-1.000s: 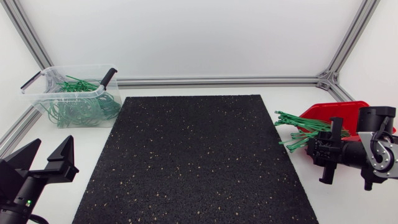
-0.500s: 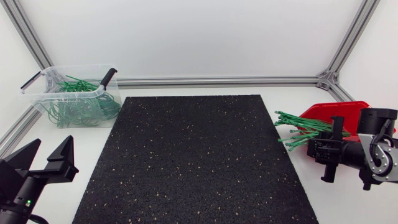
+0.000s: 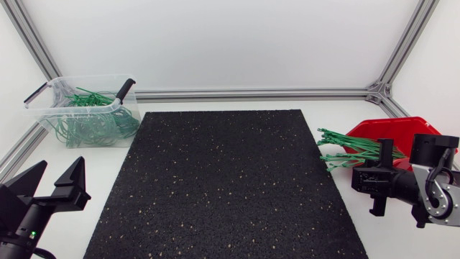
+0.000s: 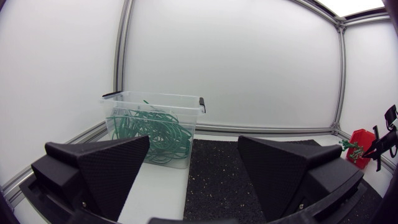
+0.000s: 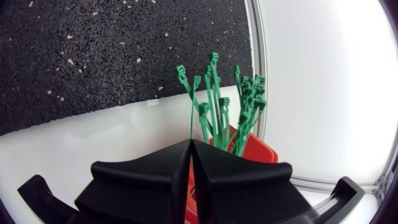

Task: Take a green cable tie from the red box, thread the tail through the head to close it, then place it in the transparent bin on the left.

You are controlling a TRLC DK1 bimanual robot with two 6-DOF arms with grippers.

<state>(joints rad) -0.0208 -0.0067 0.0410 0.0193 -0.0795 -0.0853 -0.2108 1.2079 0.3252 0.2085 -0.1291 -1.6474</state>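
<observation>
At the red box [image 3: 394,129]: one tie pinched, nothing threaded yet

Over by the desk's [image 3: 93,162] right edge, holding the right gripper [image 3: 357,176] just in front of the box, fingers pressed all but together. Seen from the right wrist, clamping what looks like one green cable tie [image 5: 190,118] by its strap, head pointing away from the fingers. Right beside it, the loose bundle [image 5: 242,99] fanning out over the box rim toward the black mat [image 3: 223,180]. Hard to be fully sure of the pinch, with only a thin seam showing between the fingers.

Parked at the near left corner with the left gripper [image 3: 59,169], fingers spread wide and holding nothing. Facing the transparent bin [image 4: 134,102] at the far left, already stocked with a tangle of closed green loops [image 3: 90,126].

Judged as early in this cycle: pick apparently made, tie not yet clear of the bundle. Left to do: drawing it free, passing the tail through the head, likely with help from the left side, pulling it shut, carrying it across the mat and dropping it into the bin.
</observation>
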